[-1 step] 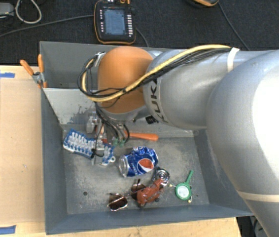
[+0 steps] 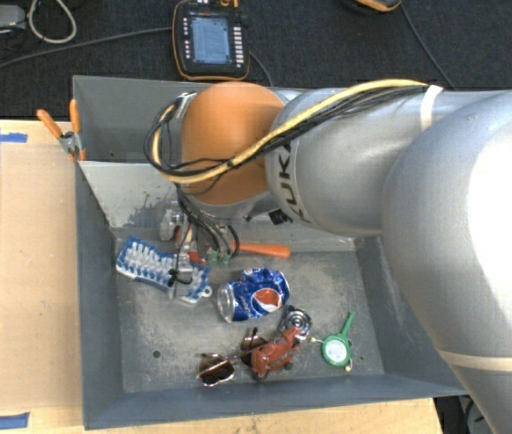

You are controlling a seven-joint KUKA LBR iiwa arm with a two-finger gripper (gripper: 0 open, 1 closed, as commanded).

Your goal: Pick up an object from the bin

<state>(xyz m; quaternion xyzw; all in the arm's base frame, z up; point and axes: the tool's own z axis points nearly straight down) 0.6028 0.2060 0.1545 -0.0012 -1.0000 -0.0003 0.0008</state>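
Arm point(image 2: 401, 179) covering bin's point(image 2: 102, 333) right, hand point(image 2: 184, 265) over blue-white brush point(image 2: 146, 262)

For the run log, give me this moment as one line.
tool at blue-and-white ribbed item, left part of bin | nearest: crushed Pepsi can, orange stick | grasp: cannot tell

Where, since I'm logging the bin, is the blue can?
The blue can lies mid-bin in the camera view, right of the blue-white ribbed item, between the orange pen and reddish toy.
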